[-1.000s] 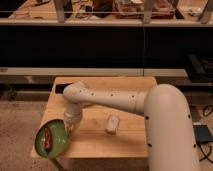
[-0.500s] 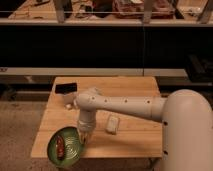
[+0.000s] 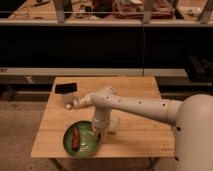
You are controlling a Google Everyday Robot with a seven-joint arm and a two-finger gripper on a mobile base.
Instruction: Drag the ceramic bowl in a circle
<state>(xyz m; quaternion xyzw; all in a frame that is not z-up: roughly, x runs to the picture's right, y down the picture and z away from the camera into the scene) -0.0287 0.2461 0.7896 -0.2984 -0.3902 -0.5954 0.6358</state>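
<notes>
The ceramic bowl point(image 3: 81, 142) is a shallow green dish lying near the front edge of the wooden table point(image 3: 140, 135), left of centre. A small red-brown item point(image 3: 75, 137) lies in its left half. My gripper point(image 3: 97, 133) reaches down from the white arm point(image 3: 135, 106) onto the bowl's right rim and is shut on that rim. The arm's wrist hides the fingertips and part of the rim.
A black flat object point(image 3: 66, 88) lies at the table's back left, with a small white item point(image 3: 68, 105) just in front of it. A pale block point(image 3: 114, 127) sits right behind the wrist. A dark counter runs behind the table.
The bowl has slid right along the table's front edge, away from the front left corner, with my gripper staying on its rim. The arm's elbow has swung right as well.
</notes>
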